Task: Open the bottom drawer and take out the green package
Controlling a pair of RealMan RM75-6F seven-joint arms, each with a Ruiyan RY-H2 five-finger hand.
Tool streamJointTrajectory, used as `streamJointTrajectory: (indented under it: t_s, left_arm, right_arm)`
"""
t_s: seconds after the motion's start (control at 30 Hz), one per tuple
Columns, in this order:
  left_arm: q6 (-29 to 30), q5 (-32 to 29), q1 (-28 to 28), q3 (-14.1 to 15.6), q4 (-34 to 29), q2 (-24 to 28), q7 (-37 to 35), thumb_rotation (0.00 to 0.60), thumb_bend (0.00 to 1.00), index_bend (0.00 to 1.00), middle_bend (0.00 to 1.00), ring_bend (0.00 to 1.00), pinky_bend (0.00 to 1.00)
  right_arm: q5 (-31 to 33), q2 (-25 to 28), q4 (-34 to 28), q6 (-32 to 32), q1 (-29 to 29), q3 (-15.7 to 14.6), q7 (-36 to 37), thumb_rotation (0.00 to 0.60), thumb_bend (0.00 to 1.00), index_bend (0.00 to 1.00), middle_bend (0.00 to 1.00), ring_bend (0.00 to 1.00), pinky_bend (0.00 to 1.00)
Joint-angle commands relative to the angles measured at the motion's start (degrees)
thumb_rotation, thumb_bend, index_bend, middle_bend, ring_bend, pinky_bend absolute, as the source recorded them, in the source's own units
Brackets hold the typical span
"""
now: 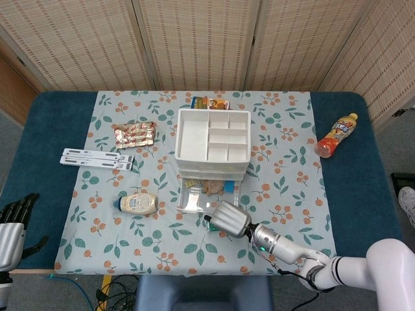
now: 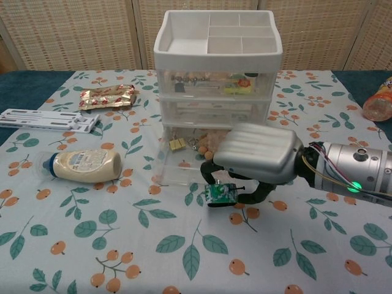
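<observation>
- I am holding one green package [image 2: 220, 194] in my right hand [image 2: 257, 160], fingers clamped around it, just in front of the pulled-out bottom drawer [image 2: 184, 168] and above the table [image 2: 92, 245].
- I am seeing one white drawer unit [image 1: 213, 139] with three clear drawers; only the bottom one is standing open, small items lying inside.
- My left hand [image 1: 11, 223] is hanging off the table's left edge, fingers apart, holding nothing.
- I am counting one pale squeeze bottle [image 2: 79, 165], one foil snack packet [image 2: 108, 96], two white strips [image 2: 46, 119] and one orange drink bottle [image 1: 336, 135].
- I am failing to read any label; the print is too small.
</observation>
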Motion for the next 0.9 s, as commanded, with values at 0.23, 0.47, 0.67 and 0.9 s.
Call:
streamJointTrajectory:
  t_s: [0.23, 0.47, 0.67, 0.9]
  left_arm:
    - [-0.27, 0.04, -0.2, -0.03, 0.0, -0.14, 0.07, 0.6, 0.18, 0.08, 0.13, 0.14, 0.15]
    - [-0.75, 0.08, -0.72, -0.31, 0.2, -0.19, -0.18, 0.6, 0.18, 0.08, 0.13, 0.14, 0.15]
    - [-1.8, -0.32, -1.55, -0.7, 1.05, -0.89, -0.73, 0.6, 0.18, 0.08, 0.13, 0.14, 0.15]
    - [-3.13, -0.66, -2.54, -0.9, 2.07, -1.89, -0.6, 0.6, 0.18, 0.08, 0.13, 0.14, 0.15]
  right_arm:
    - [-0.49, 0.56, -1.13, 2.32, -1.5, 0.99, 0.06, 0.6, 0.56, 0.08, 0.94, 1.0, 1.0]
    - [-0.07, 5.68, -6.5, 9.58, -5.66, 2.58, -0.96, 0.6, 0.56, 0.08, 0.91, 1.0, 1.0]
    - [2.47, 12.72, -12.59, 17.45, -12.93, 2.1, -4.79, 0.6, 0.56, 0.08, 0.87, 0.94, 1.0]
    - [5.87, 18.46, -15.08, 28.38, -23.17, 1.44, -4.8, 0.6, 0.56, 0.09, 0.71, 0.7, 0.97]
